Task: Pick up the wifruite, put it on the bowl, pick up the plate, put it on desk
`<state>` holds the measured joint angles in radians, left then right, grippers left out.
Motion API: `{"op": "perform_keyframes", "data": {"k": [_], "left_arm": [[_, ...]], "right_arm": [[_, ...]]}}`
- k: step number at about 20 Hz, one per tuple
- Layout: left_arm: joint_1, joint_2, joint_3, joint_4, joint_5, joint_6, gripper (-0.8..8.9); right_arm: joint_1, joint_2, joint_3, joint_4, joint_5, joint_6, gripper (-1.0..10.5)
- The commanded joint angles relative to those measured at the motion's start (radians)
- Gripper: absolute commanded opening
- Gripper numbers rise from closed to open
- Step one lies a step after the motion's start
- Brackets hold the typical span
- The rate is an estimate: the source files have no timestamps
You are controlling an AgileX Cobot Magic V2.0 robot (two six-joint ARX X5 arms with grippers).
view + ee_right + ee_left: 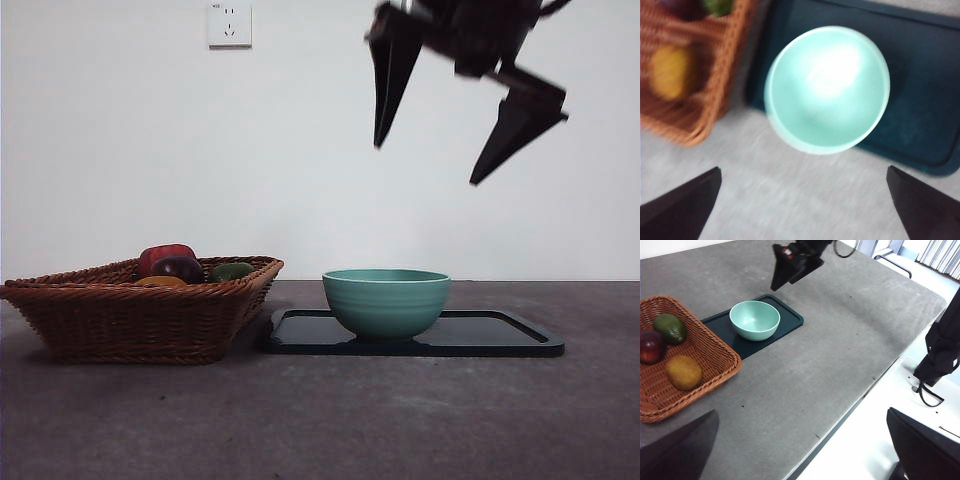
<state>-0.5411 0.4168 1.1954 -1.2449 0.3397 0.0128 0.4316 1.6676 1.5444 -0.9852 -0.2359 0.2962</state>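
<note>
The wifruite [684,372] is a round orange fruit lying in the brown wicker basket [715,347]; it also shows in the right wrist view [670,72] and just over the basket rim [160,282]. The mint-green bowl [386,300] [754,319] [827,90] stands empty on the dark plate [500,335] [785,322] [920,100]. My right gripper [425,165] [803,168] hangs open high above the bowl, holding nothing. My left gripper [801,412] is open and empty, high over the desk's [400,420] near edge, away from the basket.
The basket also holds a dark red fruit [650,346] and a green fruit [670,328]. It stands right beside the plate's left end. The desk edge [880,380] runs near the left arm, with a black stand [940,355] beyond it.
</note>
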Motion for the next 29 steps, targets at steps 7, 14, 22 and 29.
{"op": "perform_keyframes", "data": {"k": [7, 14, 22, 29], "left_arm": [[-0.006, 0.0, 0.01, 0.011, 0.002, 0.002, 5.63], [-0.006, 0.0, 0.01, 0.011, 0.002, 0.002, 5.63], [-0.006, 0.0, 0.01, 0.011, 0.002, 0.002, 5.63], [-0.006, 0.0, 0.01, 0.011, 0.002, 0.002, 5.63]], "right_arm": [[-0.081, 0.255, 0.106, 0.004, 0.001, 0.013, 6.7], [-0.089, 0.342, 0.106, 0.097, 0.001, 0.023, 4.8], [-0.081, 0.384, 0.106, 0.094, 0.0, 0.037, 1.1], [-0.079, 0.352, 0.113, 0.092, 0.008, 0.044, 0.0]]}}
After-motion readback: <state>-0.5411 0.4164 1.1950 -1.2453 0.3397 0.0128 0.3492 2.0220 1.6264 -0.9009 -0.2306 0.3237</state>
